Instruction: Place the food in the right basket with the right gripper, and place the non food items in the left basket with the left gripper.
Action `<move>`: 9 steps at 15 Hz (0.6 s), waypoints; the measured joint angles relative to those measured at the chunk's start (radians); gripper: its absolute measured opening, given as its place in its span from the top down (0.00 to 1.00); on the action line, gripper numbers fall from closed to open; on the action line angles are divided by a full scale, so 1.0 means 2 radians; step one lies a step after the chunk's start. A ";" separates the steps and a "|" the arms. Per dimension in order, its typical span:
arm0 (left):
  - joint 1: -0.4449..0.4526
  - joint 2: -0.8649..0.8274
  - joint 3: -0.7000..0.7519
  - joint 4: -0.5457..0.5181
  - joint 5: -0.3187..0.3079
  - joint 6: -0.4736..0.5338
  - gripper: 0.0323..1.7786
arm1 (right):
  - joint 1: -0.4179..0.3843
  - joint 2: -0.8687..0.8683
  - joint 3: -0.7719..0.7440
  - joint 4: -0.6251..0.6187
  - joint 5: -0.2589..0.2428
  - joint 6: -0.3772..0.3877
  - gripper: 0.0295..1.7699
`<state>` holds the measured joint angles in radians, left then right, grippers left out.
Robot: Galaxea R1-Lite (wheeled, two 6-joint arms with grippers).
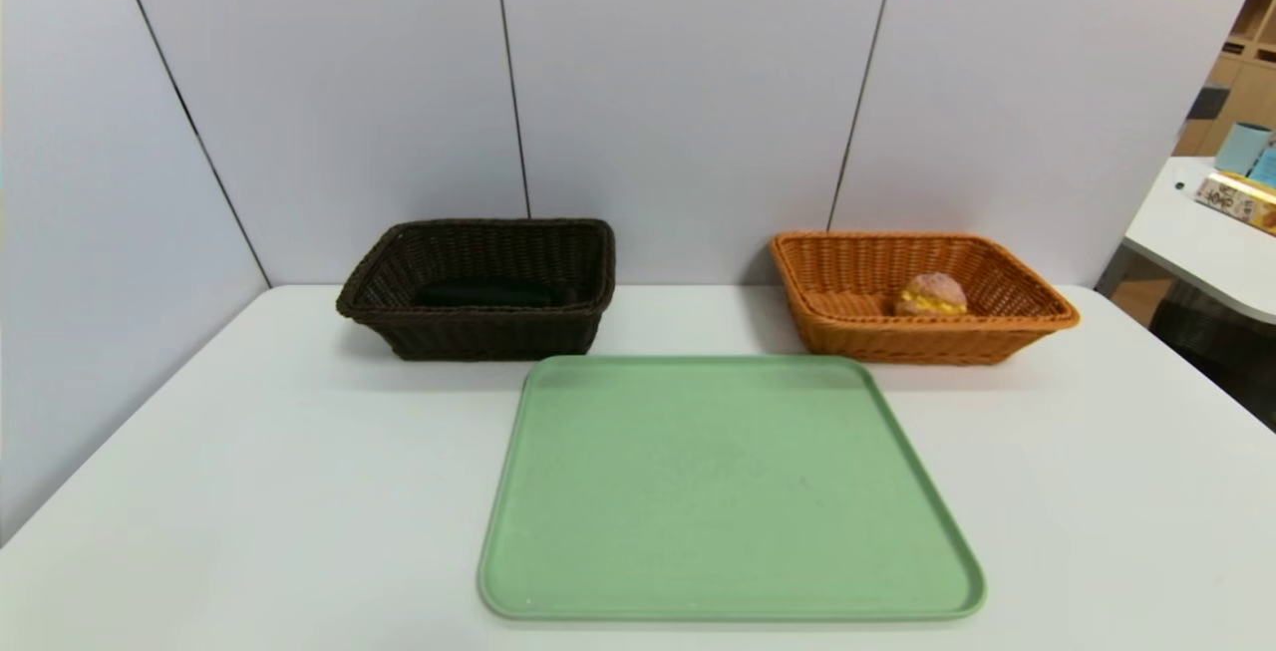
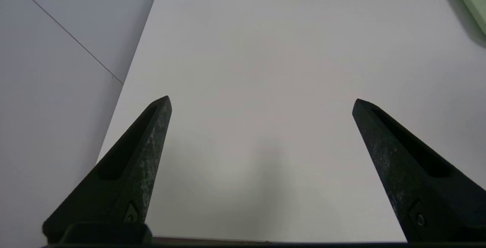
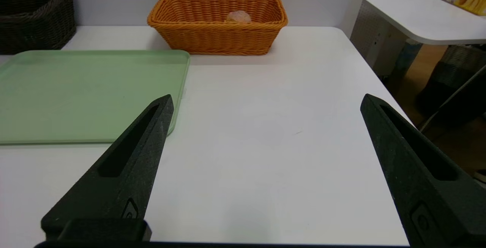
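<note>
The small bun with yellow filling (image 1: 931,295) is seen inside the orange wicker basket (image 1: 922,327), toward that basket's right end, near the front wall. The basket itself is set at the far edge of the white tabletop (image 1: 249,491), close to the far right corner. A dark cloth-like item (image 1: 485,293) is lain in the dark brown wicker basket (image 1: 478,334), which is placed at the far edge toward the far left corner; its long axis is run roughly parallel to that edge. Whether anything else is covered by the front wall cannot be told.

Between the baskets' near sides and the near edge of the tabletop, the green tray (image 1: 728,491) is laid, with nothing on it.

The right gripper (image 3: 267,95) is held over the right part of the tabletop near its near edge, spread wide, with nothing pinched. The orange basket and the bun are placed ahead of it, toward the far edge, and this is the nearer gripper to them. The left gripper (image 2: 262,98) is held over the left part, near the near left corner, likewise spread and unloaded.

The sorting is judged complete for everything in sight; no further reach appears to be called for, and both arms can be left clear of the baskets.
</note>
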<state>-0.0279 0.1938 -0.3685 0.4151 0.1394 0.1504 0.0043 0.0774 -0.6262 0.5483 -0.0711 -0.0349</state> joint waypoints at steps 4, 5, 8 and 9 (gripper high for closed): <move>0.005 -0.041 0.121 -0.150 -0.013 0.009 0.05 | -0.001 -0.027 0.106 -0.104 -0.003 -0.015 0.04; 0.005 -0.053 0.136 -0.169 -0.025 0.009 0.05 | -0.001 -0.031 0.129 -0.136 -0.007 -0.018 0.04; 0.006 -0.083 0.157 -0.176 -0.078 0.010 0.05 | -0.001 -0.037 0.196 -0.210 -0.018 -0.030 0.04; 0.006 -0.088 0.165 -0.179 -0.083 0.011 0.05 | -0.001 -0.038 0.216 -0.230 -0.020 -0.031 0.04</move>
<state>-0.0168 0.0177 -0.0389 0.0570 -0.0272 0.1721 0.0028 0.0013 -0.1938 0.0883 -0.1111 -0.0966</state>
